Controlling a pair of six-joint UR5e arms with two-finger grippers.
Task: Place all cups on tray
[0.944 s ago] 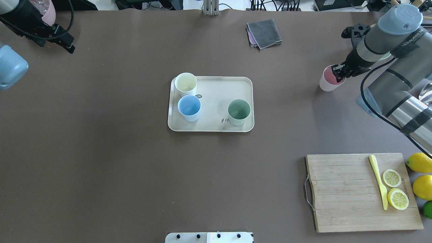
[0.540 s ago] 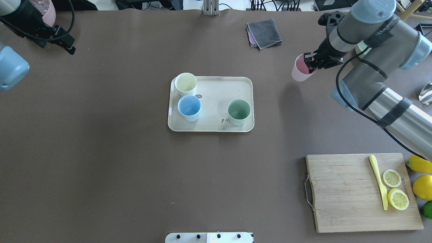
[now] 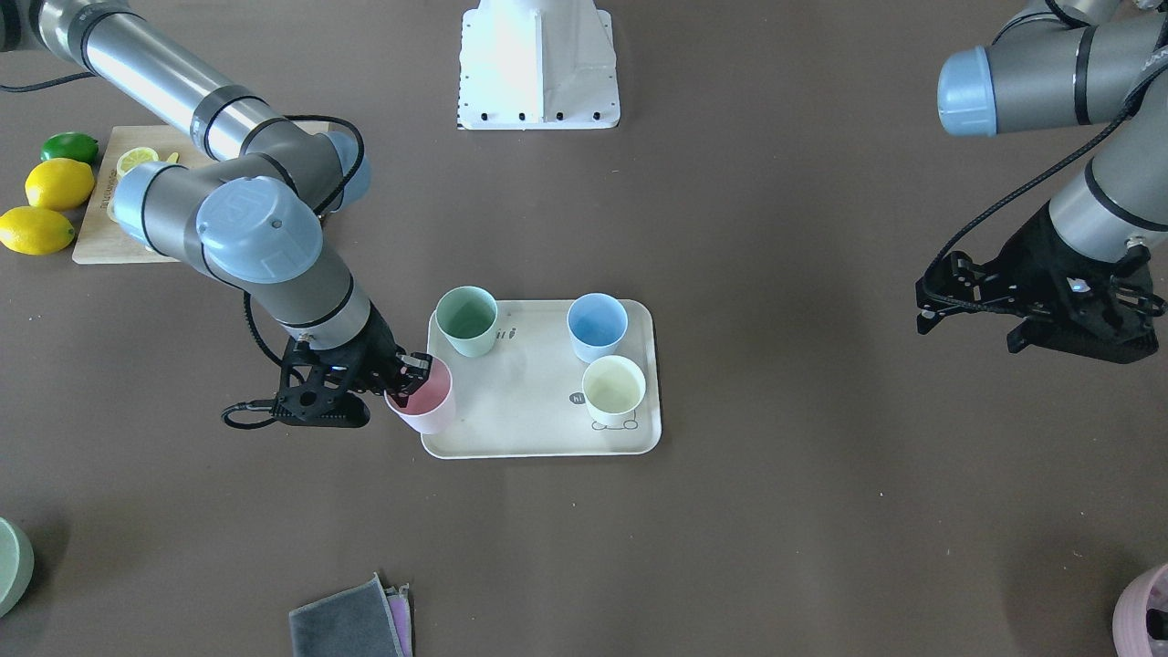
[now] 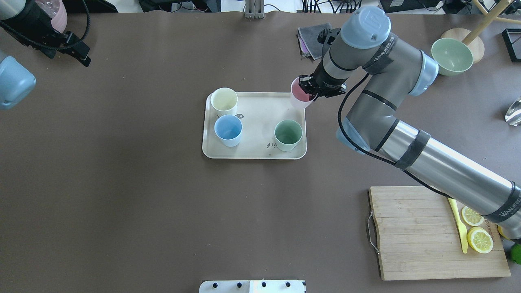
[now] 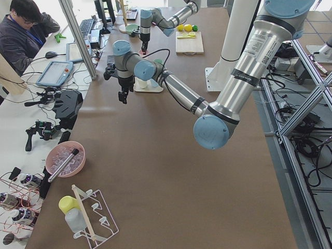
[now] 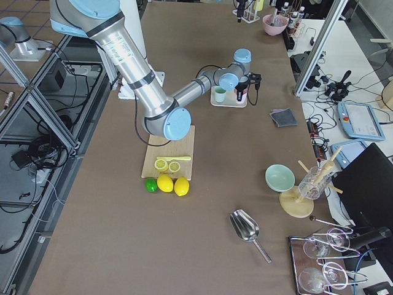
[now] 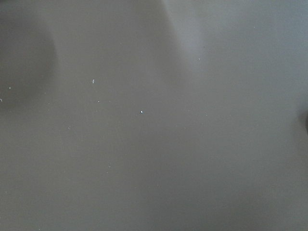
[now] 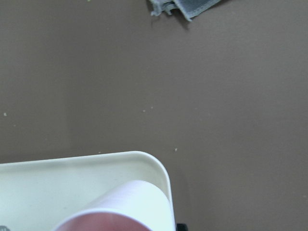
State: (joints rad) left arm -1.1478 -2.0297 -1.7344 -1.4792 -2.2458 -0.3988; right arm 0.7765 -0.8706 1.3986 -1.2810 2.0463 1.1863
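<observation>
**Pink cup hanging at tray corner in right gripper**

In the overhead view the right gripper (image 4: 311,87) is pinching the rim of the pink cup (image 4: 300,99), one finger inside the cup and one outside; the cup is sitting over the upper right corner of the tray (image 4: 260,106), overlapping the rim there; whether its base is touching the tray or is clear of it, I cannot tell; the right wrist view is showing the cup's rim at the frame bottom with the tray's rounded corner just beyond it.

The cream-yellow cup (image 4: 224,99) is standing in the tray's upper left corner, close against the rim; the blue cup (image 4: 228,130) is standing just below it, nearly touching; the mint green cup (image 4: 288,134) is standing near the lower right rim.

Bare tray floor is lying open across the middle and along the upper edge, between the cream-yellow cup and the pink one.

The left gripper (image 3: 949,297) is hanging far off at the right edge of the front-facing view, well apart from the tray; its fingers are spread.

A grey cloth (image 3: 349,625) is lying at the lower edge of that view; a cutting board (image 4: 411,234) is lying at the overhead view's lower right.
</observation>
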